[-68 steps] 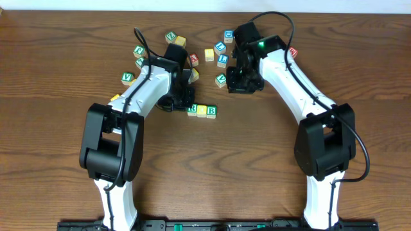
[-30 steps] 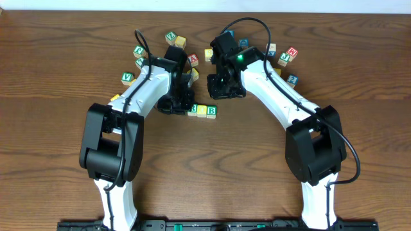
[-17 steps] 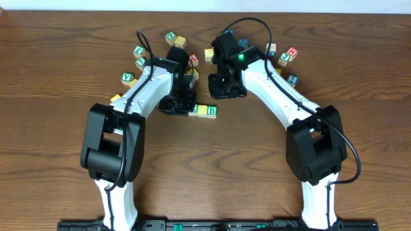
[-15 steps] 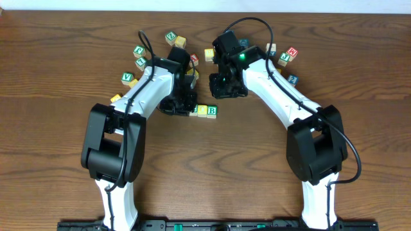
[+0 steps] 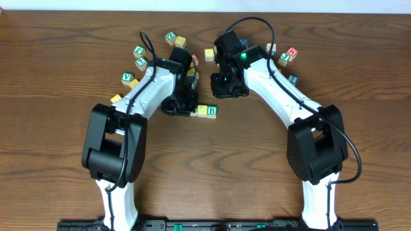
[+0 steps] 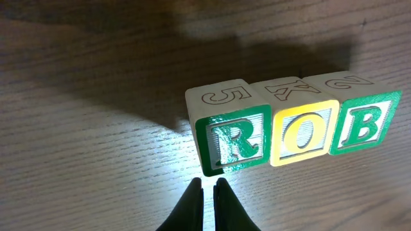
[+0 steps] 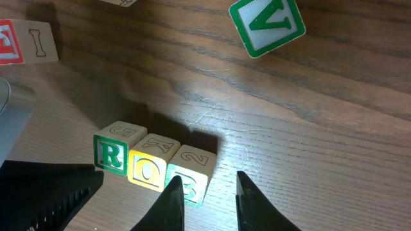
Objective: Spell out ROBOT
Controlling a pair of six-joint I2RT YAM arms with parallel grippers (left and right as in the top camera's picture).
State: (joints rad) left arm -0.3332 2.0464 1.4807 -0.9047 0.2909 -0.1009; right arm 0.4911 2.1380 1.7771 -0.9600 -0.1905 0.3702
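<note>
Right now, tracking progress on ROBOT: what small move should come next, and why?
Probably send the right hand, open and empty beside B, to fetch the loose yellow cube: only R, O and B are lined up.

1. So the left arm (image 5: 138, 96) reaches forward and bends in toward the middle, wrist tipped down.
2. The left gripper (image 6: 209, 190) has its jaws pinched together, tips pretty much touching, nothing between them.
3. The right arm (image 5: 276, 80) mirrors it from the other side.
4. The right gripper (image 7: 209, 192) has its jaws a bit apart, gap empty.
5. The two wrists sit near each other, not touching.
</note>
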